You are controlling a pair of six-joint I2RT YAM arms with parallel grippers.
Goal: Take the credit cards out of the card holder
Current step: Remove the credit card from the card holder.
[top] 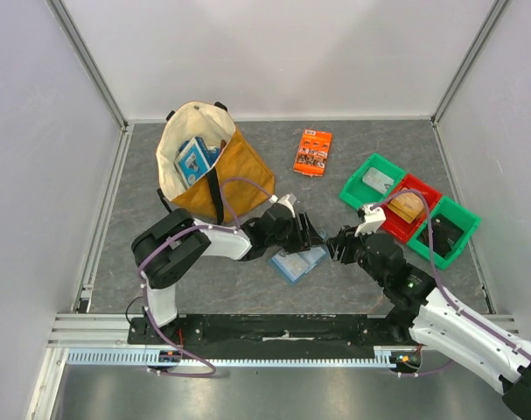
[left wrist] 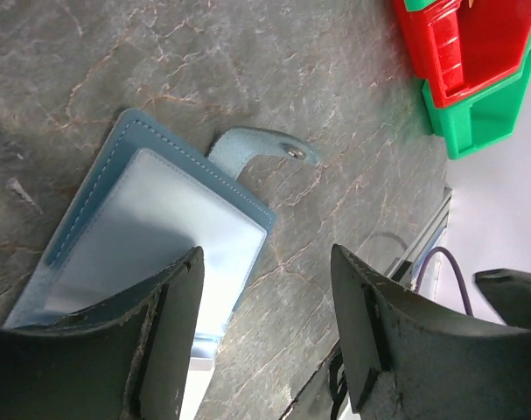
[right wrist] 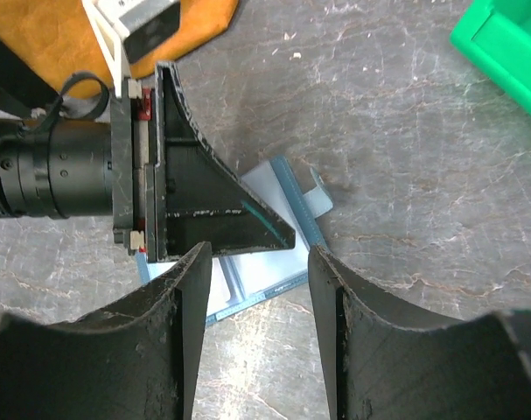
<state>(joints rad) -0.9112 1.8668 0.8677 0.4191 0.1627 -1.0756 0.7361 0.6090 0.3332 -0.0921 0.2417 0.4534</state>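
Observation:
The light-blue card holder (top: 296, 262) lies open and flat on the table between my two grippers. In the left wrist view its pale pocket page (left wrist: 151, 227) and closing tab (left wrist: 265, 149) show. My left gripper (top: 310, 236) (left wrist: 265, 324) is open, one finger (left wrist: 173, 332) over the holder's edge, nothing between the jaws. My right gripper (top: 339, 246) (right wrist: 261, 332) is open just right of the card holder (right wrist: 248, 284), holding nothing. A tan card (top: 405, 207) lies in the red bin (top: 420, 188). A dark card lies in the right-hand green bin.
Green bins (top: 372, 166) (top: 457, 219) flank the red one at the right. An orange packet (top: 313, 150) lies at the back. A tan tote bag (top: 234, 166) holding a blue-and-white box (top: 195, 159) stands at the back left.

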